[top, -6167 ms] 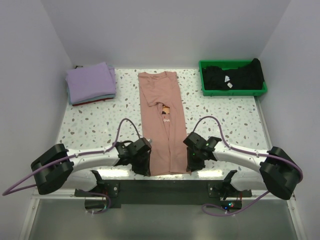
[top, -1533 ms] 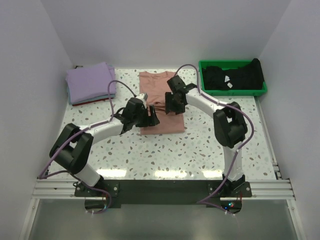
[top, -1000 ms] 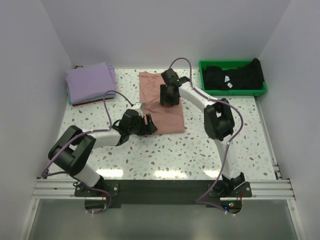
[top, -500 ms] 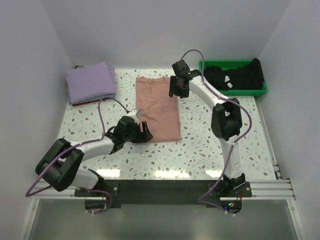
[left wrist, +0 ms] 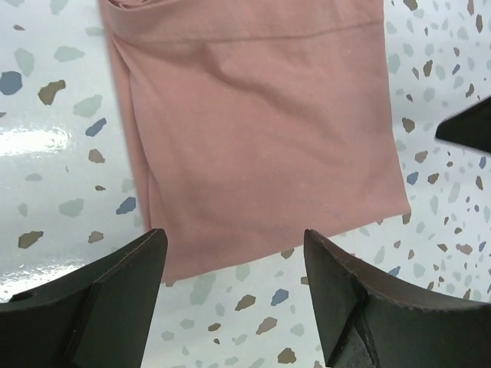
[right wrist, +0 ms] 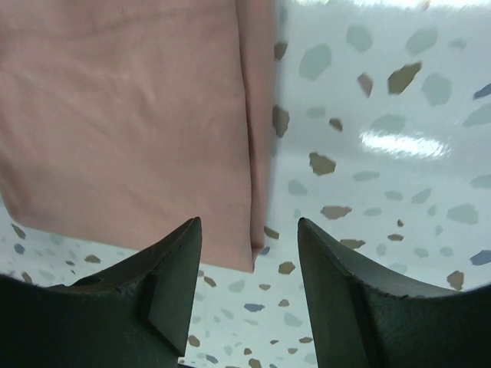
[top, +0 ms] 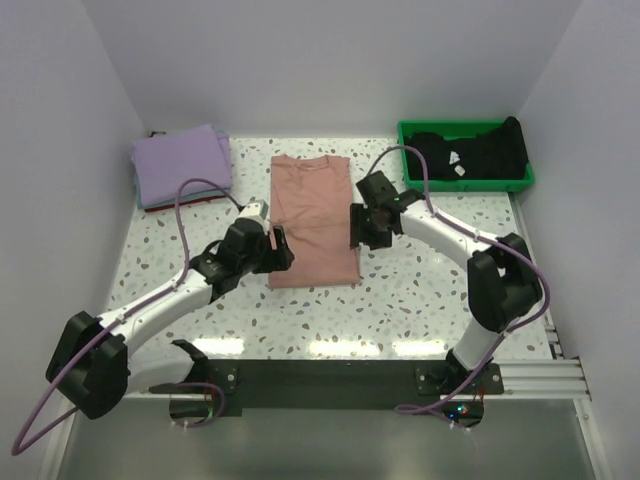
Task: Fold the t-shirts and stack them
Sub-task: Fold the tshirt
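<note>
inside tray [top: 465,185]: black t-shirts [top: 487,152] (tag [top: 455,158] illegible)

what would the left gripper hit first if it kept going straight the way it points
Most likely the near edge of the folded salmon-pink t-shirt, which is framed by the open jaws of the left gripper. Depth is unclear, so it could touch the table just short of it.

**Bright and even, with glare patches**

I get bright, even overhead light and only faint, soft shadows. White glare streaks the glossy surface [top: 420,300] along its near edge and in both wrist views. Focus looks sharp throughout.
</note>
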Motion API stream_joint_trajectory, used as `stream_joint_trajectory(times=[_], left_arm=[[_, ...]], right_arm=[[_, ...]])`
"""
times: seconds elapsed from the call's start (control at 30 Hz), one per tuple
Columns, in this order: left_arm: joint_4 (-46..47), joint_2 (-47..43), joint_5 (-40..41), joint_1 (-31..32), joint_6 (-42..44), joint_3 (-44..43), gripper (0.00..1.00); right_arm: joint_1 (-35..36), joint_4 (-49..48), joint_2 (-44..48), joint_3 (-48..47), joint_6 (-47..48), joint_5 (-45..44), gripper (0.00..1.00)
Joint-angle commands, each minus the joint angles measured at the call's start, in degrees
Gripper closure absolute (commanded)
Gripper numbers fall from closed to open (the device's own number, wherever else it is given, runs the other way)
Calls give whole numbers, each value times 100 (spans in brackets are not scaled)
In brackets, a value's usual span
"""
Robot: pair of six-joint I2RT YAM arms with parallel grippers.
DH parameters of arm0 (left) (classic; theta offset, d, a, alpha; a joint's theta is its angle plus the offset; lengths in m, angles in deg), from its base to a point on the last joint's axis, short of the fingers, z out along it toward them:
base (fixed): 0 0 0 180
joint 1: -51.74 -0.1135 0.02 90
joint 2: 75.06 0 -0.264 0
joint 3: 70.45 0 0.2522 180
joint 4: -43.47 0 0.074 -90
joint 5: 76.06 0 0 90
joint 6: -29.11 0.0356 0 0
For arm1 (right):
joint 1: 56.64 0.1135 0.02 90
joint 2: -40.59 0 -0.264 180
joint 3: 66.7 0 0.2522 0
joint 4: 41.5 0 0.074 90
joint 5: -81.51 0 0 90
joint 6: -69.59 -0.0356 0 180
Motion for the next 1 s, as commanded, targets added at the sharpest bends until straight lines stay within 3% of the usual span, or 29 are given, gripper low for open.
stream_joint_trajectory(times=[0.0, 0.23, 0.73, 0.97], left_arm=[[-581, 38, 397, 19, -84, -186, 23], [-583, -22, 257, 19, -497, 359, 30], [-661, -357, 160, 19, -752, 895, 31], [-714, -348, 204, 19, -822, 1010, 32]], right_arm=[[282, -387, 239, 431, -335, 163, 44], [590, -643, 362, 1187, -564, 163, 51], [608, -1117, 125, 1820, -687, 311, 62], [617, -1249, -33, 1908, -749, 505, 72]])
